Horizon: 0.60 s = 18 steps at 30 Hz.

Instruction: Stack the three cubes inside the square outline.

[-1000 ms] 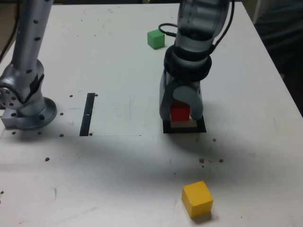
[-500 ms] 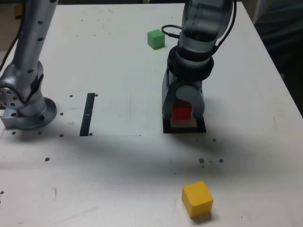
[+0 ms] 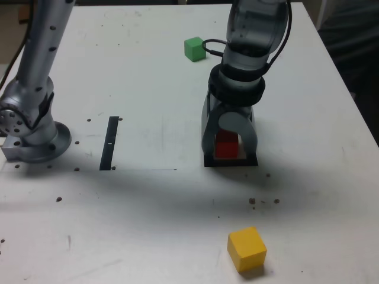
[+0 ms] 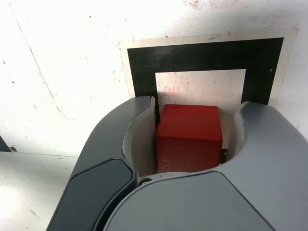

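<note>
A silver-grey arm (image 3: 254, 35) with dark grey curved jaws, black collar ring and black cable (image 3: 214, 44).

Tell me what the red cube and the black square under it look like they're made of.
The red cube: solid and matte, evenly coloured, with crisp edges and no shine; probably painted wood or dense plastic, I can't tell which. The square outline: flat black print or tape on a pale paper-like sheet, whose edge shows just outside the black band, lying flat on the scuffed white table.
</note>
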Available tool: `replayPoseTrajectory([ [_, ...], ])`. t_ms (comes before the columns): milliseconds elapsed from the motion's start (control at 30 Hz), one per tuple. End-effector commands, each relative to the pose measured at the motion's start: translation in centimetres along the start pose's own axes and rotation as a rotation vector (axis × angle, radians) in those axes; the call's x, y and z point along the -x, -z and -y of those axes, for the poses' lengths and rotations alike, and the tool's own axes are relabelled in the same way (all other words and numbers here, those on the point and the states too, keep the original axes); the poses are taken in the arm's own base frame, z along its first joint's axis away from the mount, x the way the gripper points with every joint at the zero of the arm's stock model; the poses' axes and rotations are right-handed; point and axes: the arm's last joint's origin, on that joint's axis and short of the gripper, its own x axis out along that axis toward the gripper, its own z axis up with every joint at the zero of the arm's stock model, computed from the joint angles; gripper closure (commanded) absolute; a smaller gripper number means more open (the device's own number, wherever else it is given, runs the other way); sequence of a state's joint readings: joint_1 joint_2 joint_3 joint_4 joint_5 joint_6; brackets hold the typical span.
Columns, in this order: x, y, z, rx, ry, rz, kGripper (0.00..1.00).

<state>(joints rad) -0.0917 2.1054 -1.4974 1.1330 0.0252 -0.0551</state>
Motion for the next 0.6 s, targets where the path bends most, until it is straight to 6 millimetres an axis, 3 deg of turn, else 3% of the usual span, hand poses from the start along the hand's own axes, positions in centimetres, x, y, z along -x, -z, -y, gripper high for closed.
replayPoseTrajectory([
  [0, -0.1, 0.0, -0.1, 0.001, 0.002, -0.003, 0.04],
  [267, 0.6, 0.6, -0.2, 0.006, -0.013, 0.013, 0.01],
  [567, 2.5, 2.9, -0.3, 0.020, -0.089, 0.034, 0.01],
])
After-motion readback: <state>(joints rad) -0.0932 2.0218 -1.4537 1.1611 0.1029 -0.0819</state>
